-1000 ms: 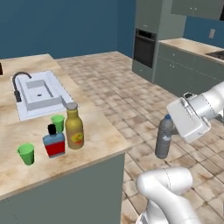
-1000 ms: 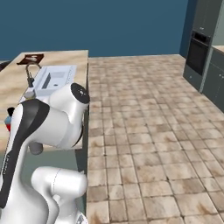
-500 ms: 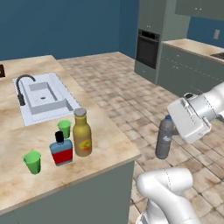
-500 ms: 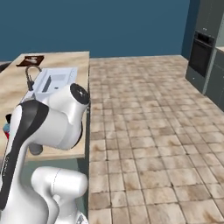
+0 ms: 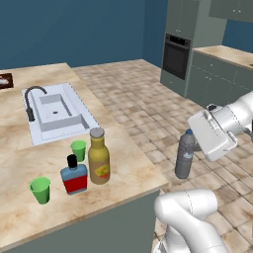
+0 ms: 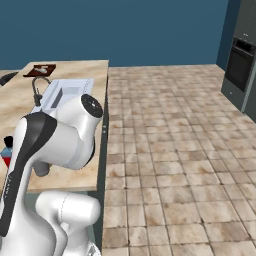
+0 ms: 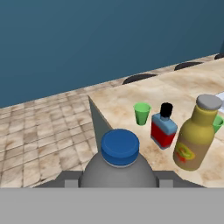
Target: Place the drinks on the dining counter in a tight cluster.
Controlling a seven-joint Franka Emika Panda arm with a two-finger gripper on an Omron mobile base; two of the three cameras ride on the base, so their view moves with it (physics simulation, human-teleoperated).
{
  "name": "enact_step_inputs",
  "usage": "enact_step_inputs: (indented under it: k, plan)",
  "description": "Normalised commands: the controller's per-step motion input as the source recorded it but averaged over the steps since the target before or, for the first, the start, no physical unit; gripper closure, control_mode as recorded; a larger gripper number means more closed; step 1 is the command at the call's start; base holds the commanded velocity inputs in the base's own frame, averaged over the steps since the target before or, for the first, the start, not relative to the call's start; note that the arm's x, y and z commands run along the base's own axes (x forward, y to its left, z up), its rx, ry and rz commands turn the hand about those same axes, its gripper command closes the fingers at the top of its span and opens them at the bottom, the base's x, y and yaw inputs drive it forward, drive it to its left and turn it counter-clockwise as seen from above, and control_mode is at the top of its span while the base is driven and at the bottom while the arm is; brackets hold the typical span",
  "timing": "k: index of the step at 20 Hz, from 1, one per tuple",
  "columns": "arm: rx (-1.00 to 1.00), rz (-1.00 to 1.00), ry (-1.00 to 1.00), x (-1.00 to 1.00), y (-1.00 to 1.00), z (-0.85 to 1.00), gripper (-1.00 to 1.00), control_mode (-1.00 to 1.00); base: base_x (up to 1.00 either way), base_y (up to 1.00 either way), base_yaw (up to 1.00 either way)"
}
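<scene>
My gripper (image 5: 191, 147) hangs over the tiled floor off the right end of the dining counter (image 5: 134, 174), shut on the greyish water bottle (image 5: 185, 155), which stays upright. In the hand view the gripper (image 7: 119, 180) clasps this bottle (image 7: 119, 170) below its blue cap. On the counter's near end the squat blue bottle (image 5: 74, 176) and the taller amber bottle (image 5: 99, 157) stand side by side, almost touching. The hand view shows them ahead on the counter (image 7: 118, 103): the blue bottle (image 7: 163, 128) left of the amber bottle (image 7: 195, 136).
Two green cups (image 5: 39, 190) (image 5: 78, 149) stand by the bottles. A white sink (image 5: 55, 116) with a black faucet (image 5: 31, 100) lies farther along the counter. An oven (image 5: 176, 57) and wall counter (image 5: 223, 54) are at the back right. Black stools (image 7: 140, 78) line the counter's far side.
The whole scene has shifted: the base has driven, and the counter with its bottles sits closer to the arm. The water bottle stays gripped as before.
</scene>
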Motion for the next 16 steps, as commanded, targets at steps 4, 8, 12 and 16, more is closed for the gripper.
enact_step_inputs:
  k: [4,8,12,16]
  plan:
    - [0.0,0.0,0.0,0.0,0.0,0.0,1.0,1.0,0.0,0.0,0.0]
    - [0.0,0.0,0.0,0.0,0.0,0.0,1.0,1.0,0.0,0.0,0.0]
    - [0.0,0.0,0.0,0.0,0.0,0.0,1.0,1.0,0.03,0.0,0.02]
    - [0.01,0.07,0.0,0.27,0.0,-0.13,1.0,-1.0,0.04,0.0,0.01]
